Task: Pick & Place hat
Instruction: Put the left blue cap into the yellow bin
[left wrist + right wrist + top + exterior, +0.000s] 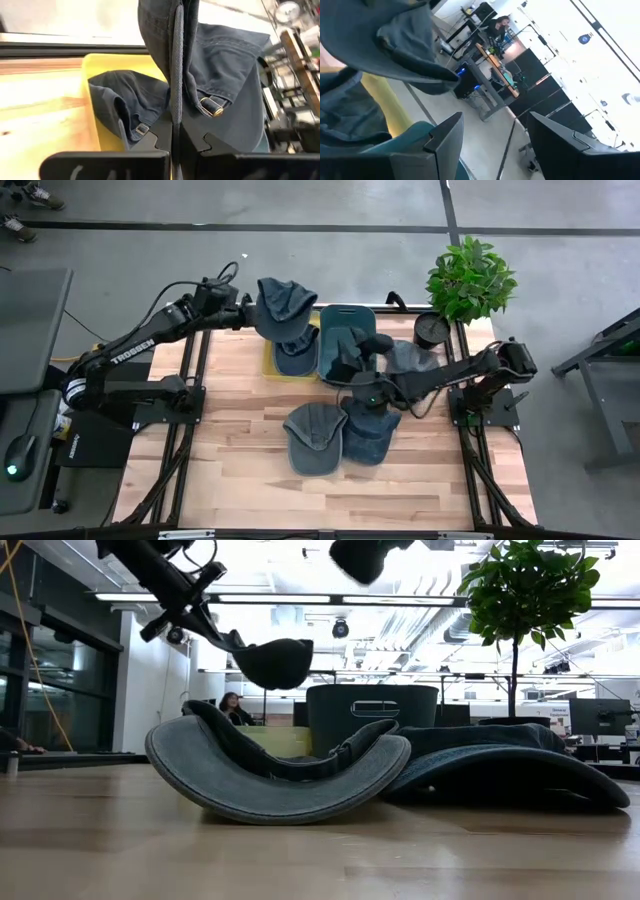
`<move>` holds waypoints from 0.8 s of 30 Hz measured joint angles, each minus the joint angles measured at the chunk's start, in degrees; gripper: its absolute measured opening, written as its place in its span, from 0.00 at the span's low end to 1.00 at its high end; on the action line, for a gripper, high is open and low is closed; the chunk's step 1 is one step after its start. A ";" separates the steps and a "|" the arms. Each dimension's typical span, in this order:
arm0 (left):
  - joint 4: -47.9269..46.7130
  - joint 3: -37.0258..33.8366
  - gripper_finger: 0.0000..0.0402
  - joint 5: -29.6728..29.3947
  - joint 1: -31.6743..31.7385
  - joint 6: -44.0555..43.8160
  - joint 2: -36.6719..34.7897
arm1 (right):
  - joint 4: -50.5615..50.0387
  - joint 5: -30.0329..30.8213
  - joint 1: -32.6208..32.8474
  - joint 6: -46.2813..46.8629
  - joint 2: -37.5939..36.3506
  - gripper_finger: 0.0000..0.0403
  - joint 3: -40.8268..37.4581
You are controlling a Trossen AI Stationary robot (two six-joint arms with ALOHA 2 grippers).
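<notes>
denim caps point(336, 438) mid-table, yellow tray point(272, 362), plant point(470, 277) behind.

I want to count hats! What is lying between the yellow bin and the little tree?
In the high view, a teal bin with a grey hat beside it lies between the yellow bin and the potted plant.

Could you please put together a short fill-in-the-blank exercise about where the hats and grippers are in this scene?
1. The left gripper holds a dark hat above the ____ bin.
2. The right gripper is ____.
3. Three hats lie on the bare table, the lighter of the front two on the ____ arm's side.

Missing words: yellow; open; left
</notes>
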 joint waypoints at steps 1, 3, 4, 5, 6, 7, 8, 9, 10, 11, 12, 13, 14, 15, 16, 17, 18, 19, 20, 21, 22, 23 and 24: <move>0.16 -0.59 0.01 -0.92 -0.80 -0.91 -0.75 | -0.10 1.00 0.67 1.00 -0.64 0.53 0.00; 0.32 -2.24 0.01 -2.15 -2.23 -3.16 -2.16 | -0.19 2.77 1.96 3.60 -2.08 0.53 0.00; 0.38 -3.31 0.01 -2.86 -2.98 -4.14 -2.81 | -0.15 3.30 2.50 5.04 -2.80 0.53 0.00; 0.49 -4.44 0.01 -3.54 -3.67 -5.12 -3.37 | -0.13 3.82 3.10 6.45 -3.58 0.53 0.00; 1.04 -5.72 0.01 -4.16 -4.40 -6.17 -3.77 | -0.22 4.24 3.62 7.82 -4.34 0.53 0.00; 1.90 -6.94 0.01 -4.66 -5.00 -7.32 -3.99 | -0.21 4.49 4.02 8.98 -4.94 0.53 0.00; 3.14 -7.98 0.01 -5.05 -5.50 -8.58 -4.01 | -0.22 4.48 4.42 9.55 -5.63 0.53 0.00; 4.30 -9.02 0.01 -5.61 -6.04 -9.68 -3.97 | -0.27 4.45 4.82 9.57 -6.32 0.53 0.00; 5.34 -10.02 0.01 -6.24 -6.47 -10.73 -3.97 | -0.24 4.47 5.10 9.47 -6.74 0.53 0.00; 6.63 -10.84 0.01 -6.66 -6.83 -11.87 -3.97 | -0.30 4.62 5.34 9.11 -7.22 0.53 0.00; 8.02 -11.51 0.01 -7.03 -7.12 -12.77 -3.96 | -0.63 4.99 5.57 8.92 -7.66 0.53 0.00; 9.06 -11.97 0.01 -7.51 -7.35 -13.56 -3.86 | -1.31 5.44 5.76 8.83 -8.04 0.53 0.00; 9.54 -12.20 0.01 -7.96 -7.76 -14.25 -3.61 | -2.18 5.92 5.88 8.82 -8.36 0.53 0.00; 9.60 -12.28 0.01 -9.02 -8.45 -14.86 -3.11 | -3.23 6.52 6.00 8.88 -8.78 0.53 0.00; 9.60 -12.32 0.01 -10.44 -9.32 -15.38 -2.29 | -4.61 7.29 6.13 9.11 -9.19 0.53 -0.02; 9.67 -12.42 0.01 -11.99 -10.32 -15.99 -1.37 | -5.74 8.08 6.33 9.45 -9.60 0.53 -0.02; 9.94 -12.47 0.01 -13.25 -11.36 -16.61 -0.41 | -6.85 8.85 6.60 9.57 -10.17 0.53 -0.02; 10.71 -12.51 0.01 -14.38 -12.21 -17.13 0.39 | -7.62 9.21 6.84 9.58 -10.70 0.53 -0.02; 11.68 -12.52 0.01 -15.14 -12.88 -17.80 0.94 | -8.03 9.32 7.15 9.55 -11.21 0.53 -0.02; 12.32 -12.52 0.01 -15.72 -13.41 -18.22 1.37 | -8.14 9.32 7.44 9.52 -11.79 0.53 -0.02; 12.94 -12.49 0.01 -16.14 -13.77 -18.43 1.87 | -8.31 9.30 7.71 9.52 -12.52 0.53 -0.02; 13.14 -12.43 0.01 -16.42 -14.19 -18.66 2.54 | -8.39 9.26 7.99 9.52 -13.30 0.53 -0.02; 13.13 -12.43 0.01 -16.73 -14.80 -19.23 3.49 | -8.39 9.24 8.17 9.53 -14.21 0.53 -0.02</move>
